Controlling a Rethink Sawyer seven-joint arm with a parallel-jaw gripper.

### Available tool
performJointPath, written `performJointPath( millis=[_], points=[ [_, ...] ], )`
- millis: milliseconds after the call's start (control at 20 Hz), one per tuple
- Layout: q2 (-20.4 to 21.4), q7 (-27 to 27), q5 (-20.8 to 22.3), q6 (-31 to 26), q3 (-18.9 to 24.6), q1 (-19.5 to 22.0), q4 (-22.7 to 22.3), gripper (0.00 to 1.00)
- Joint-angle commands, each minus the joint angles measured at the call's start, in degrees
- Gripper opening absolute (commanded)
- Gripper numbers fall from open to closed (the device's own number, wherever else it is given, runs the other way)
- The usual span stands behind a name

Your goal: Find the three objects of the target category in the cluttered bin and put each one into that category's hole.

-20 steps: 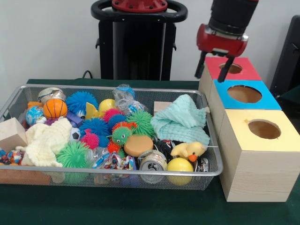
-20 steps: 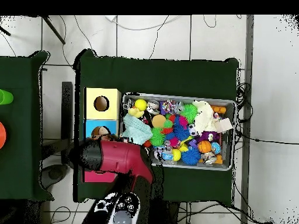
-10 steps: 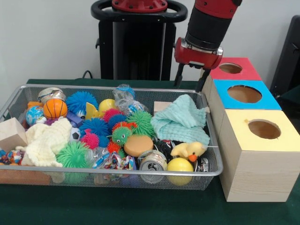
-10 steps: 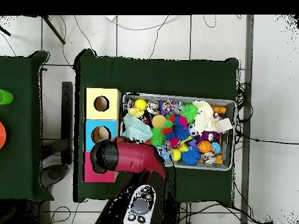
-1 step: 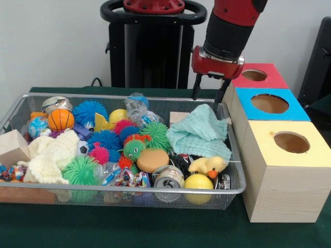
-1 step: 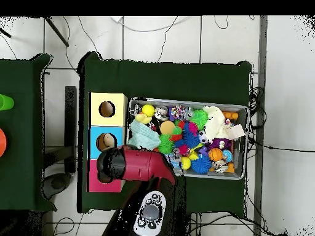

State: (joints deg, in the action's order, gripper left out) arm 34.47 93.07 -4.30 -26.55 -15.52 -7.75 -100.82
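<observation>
The hand (image 5: 209,94) hung with its two dark fingers apart and nothing between them, above the far rim of the wire bin (image 5: 124,191), just beside the red-topped box (image 5: 256,76) and over the far edge of the mint-green cloth (image 5: 199,133). In the overhead view the red arm (image 6: 138,166) covered the hand and part of the bin's corner. Three wooden boxes stood in a row touching the bin's side: the red-topped one, a blue-topped box (image 5: 270,104) and a yellow-topped box (image 5: 289,143), each with a round hole in its lid. The bin sat on the dark green tabletop (image 5: 155,230), packed with clutter: spiky rubber balls in blue, green and pink, a small basketball (image 5: 60,119), a cream cloth (image 5: 51,155), a yellow duck (image 5: 208,166), a yellow ball (image 5: 198,182), a drinks can (image 5: 168,178) and a tan disc (image 5: 152,160). Which of these belonged to the target category could not be told
</observation>
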Motion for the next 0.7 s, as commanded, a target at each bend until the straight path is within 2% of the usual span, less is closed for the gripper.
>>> performJointPath(
  millis=[50, 250, 500, 700],
  points=[
    [-1.56, 1.9, 2.77, -2.54, 6.58, 3.31, -0.2, 1.0],
    [-1.14, 2.24, 3.34, -1.96, 6.47, 5.34, -0.76, 1.0],
    [1.12, 0.06, 4.36, -1.36, 8.09, 8.88, -2.73, 1.0],
    [1.59, -0.16, 5.36, -3.03, 8.2, 9.57, -2.25, 1.0]
  ],
)
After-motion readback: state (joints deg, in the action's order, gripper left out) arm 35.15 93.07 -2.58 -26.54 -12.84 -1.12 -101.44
